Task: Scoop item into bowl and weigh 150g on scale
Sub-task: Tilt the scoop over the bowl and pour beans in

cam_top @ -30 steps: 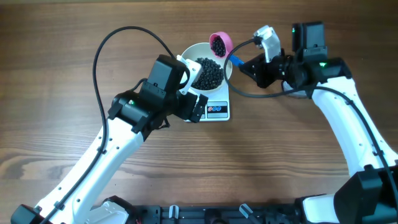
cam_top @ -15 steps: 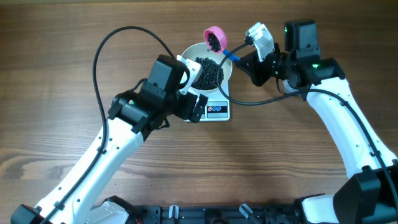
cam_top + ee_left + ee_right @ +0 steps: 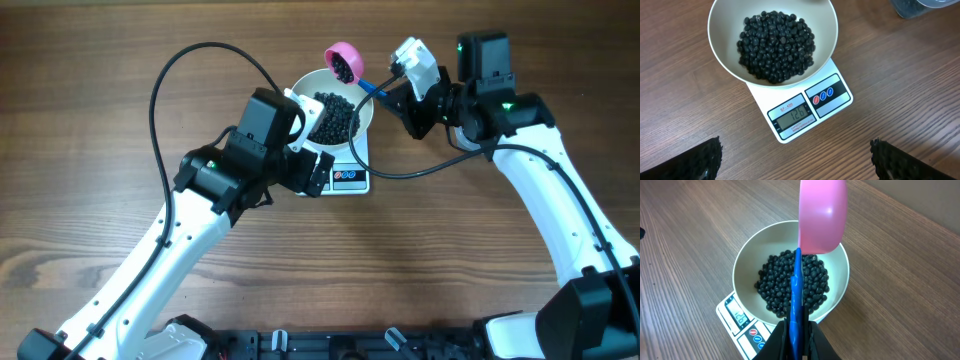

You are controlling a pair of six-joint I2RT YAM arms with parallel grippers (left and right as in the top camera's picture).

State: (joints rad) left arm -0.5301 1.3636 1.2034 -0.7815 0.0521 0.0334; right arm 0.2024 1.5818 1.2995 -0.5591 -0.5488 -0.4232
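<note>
A white bowl [image 3: 303, 86] stands on the white scale [image 3: 352, 178] and holds a heap of small black beans [image 3: 335, 118]. The display [image 3: 793, 116] reads 126. My right gripper [image 3: 398, 97] is shut on the blue handle [image 3: 796, 295] of a pink scoop [image 3: 344, 60]. The scoop hangs above the bowl's far rim with dark beans in its cup. In the right wrist view I see the cup's pink underside [image 3: 822, 215] above the beans [image 3: 771, 287]. My left gripper [image 3: 795, 155] is open and empty, raised at the left edge of the scale and bowl.
A clear tub [image 3: 920, 6] with dark contents shows at the top right corner of the left wrist view. The left arm [image 3: 215, 180] lies along the left side of the scale. A black cable [image 3: 165, 75] loops over the table at the left.
The right gripper has carried the scoop a little up and to the left, towards the bowl's far rim, then held still. The left arm has not moved.
</note>
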